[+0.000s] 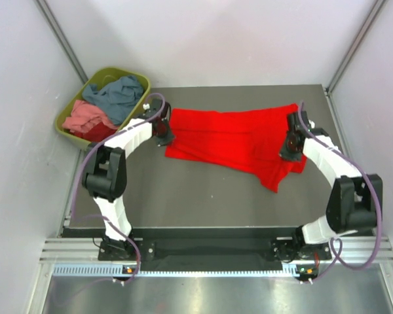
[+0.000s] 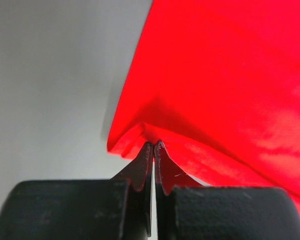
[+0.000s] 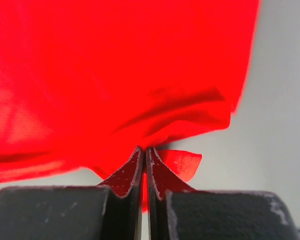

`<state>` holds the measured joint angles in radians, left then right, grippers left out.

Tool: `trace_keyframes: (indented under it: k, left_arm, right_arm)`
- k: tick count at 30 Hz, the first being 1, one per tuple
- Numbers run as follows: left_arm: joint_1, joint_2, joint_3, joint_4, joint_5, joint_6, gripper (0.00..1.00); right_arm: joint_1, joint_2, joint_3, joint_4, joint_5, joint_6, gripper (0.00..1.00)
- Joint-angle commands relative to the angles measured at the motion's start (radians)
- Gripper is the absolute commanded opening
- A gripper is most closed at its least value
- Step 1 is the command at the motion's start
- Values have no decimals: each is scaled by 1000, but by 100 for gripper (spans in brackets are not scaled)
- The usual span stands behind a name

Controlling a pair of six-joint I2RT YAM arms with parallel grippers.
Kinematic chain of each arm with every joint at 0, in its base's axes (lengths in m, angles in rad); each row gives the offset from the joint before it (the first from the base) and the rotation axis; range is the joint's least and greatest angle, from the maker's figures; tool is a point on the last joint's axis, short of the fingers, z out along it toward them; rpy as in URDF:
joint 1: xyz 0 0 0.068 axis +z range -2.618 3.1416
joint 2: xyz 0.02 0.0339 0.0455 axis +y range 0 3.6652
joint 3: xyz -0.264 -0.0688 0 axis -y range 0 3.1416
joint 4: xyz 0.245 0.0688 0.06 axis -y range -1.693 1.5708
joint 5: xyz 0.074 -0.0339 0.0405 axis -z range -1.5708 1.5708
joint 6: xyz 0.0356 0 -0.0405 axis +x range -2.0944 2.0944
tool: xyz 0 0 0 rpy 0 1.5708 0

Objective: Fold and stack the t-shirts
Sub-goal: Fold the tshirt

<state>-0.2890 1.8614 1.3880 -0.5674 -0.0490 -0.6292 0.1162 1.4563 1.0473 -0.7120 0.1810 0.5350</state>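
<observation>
Shirt: one bright red cloth t-shirt (image 1: 229, 134) is lying spread on the dark grey table (image 1: 203, 196).
Tub: one olive-green plastic tub (image 1: 95, 75) is holding three crumpled shirts (image 1: 118, 95).
Grippers: my left gripper (image 2: 153, 147) and right gripper (image 3: 144, 152) are pinching the red t-shirt's opposite ends.

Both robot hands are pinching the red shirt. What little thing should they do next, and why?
Probably lift both pinched edges a little, together. The left gripper and the right gripper are each shut on an edge of the red t-shirt, which lies spread on the table. Raising it evenly should free the cloth for folding over.
</observation>
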Motion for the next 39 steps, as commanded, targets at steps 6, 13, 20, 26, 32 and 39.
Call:
trace_keyframes:
  k: [6, 13, 20, 26, 32, 39]
  left_arm:
    - [-1, 143, 227, -86, -86, -6, 0]
    - [1, 209, 344, -143, -158, 5, 0]
    - [8, 265, 384, -120, -160, 11, 0]
    - [10, 304, 428, -118, -170, 26, 0]
    - [10, 337, 459, -124, -169, 28, 0]
    - [10, 348, 473, -129, -210, 37, 0]
  right_arm:
    - [-81, 151, 206, 45, -51, -116, 0]
    - [-145, 263, 324, 2, -52, -118, 0]
    - [-145, 323, 425, -20, -74, -110, 0]
    - [-124, 414, 574, -84, -9, -147, 0]
    - [-124, 473, 672, -125, 47, -156, 0]
    - [-95, 527, 773, -144, 87, -178, 0]
